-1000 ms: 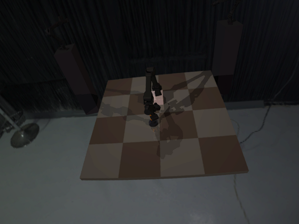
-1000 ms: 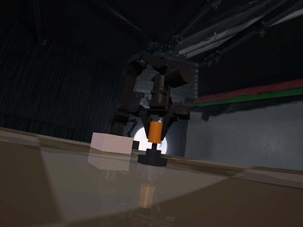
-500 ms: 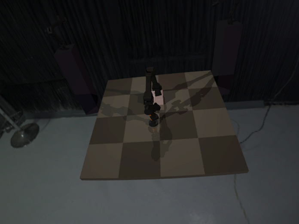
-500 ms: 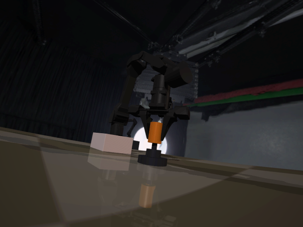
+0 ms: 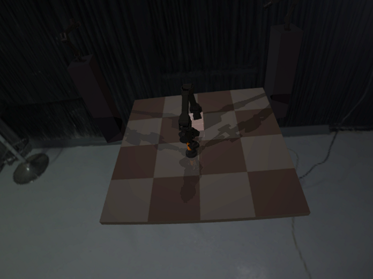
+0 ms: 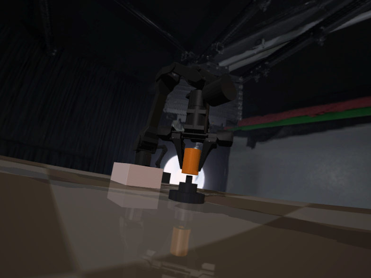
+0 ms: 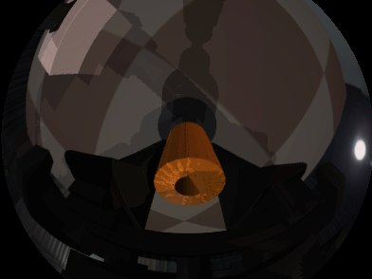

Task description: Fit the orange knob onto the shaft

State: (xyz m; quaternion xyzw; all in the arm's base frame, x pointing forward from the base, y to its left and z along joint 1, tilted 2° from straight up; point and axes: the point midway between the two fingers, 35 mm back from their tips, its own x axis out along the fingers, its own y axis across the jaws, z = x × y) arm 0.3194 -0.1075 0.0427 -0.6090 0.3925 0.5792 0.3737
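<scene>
The orange knob (image 5: 188,147) (image 6: 191,161) (image 7: 190,147) is upright between the fingers of my gripper (image 6: 191,168) (image 7: 188,145), which is shut on it. In the exterior view the knob's lower end is just above the top of the dark shaft (image 6: 188,179), with a small bright gap between them. The shaft stands on the round dark pedestal (image 5: 191,154) (image 6: 186,196) (image 7: 188,105). In the wrist view the knob's near end shows a dark hole, and the knob hides the shaft. The shaft's flat side cannot be seen.
A pale pink block (image 5: 198,121) (image 6: 145,176) (image 7: 83,40) lies near the pedestal, on its left in the exterior view and toward the arm's base. The checkered table top (image 5: 224,195) (image 6: 125,239) carries the arm, block and pedestal.
</scene>
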